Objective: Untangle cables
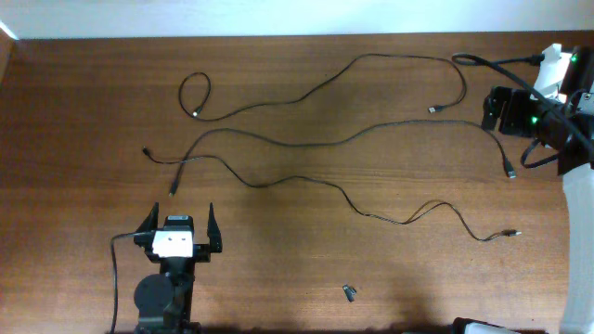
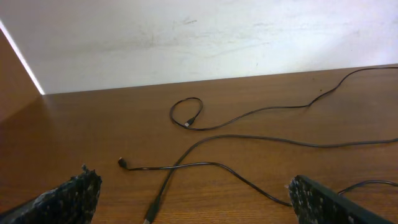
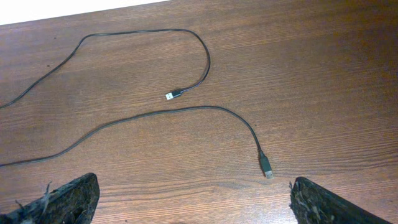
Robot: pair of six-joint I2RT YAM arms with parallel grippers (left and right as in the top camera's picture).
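Left end effector (image 1: 179, 219) and right end effector (image 1: 492, 111) gape wide, empty. Cables (image 1: 306, 139) sprawl over the worktop (image 1: 74, 278) ahead of both; two cross just before the left (probably best: pinch the nearest plug (image 1: 173, 191), drag sideways).

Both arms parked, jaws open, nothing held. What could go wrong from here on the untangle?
1. The middle cable and bottom cable cross at the left of the table; dragging one there would likely pull the other along.
2. The top cable curls back at its left end; a pull from its far plug might tighten that curl.
3. All cords lie flat on the wood; a pinch may miss.
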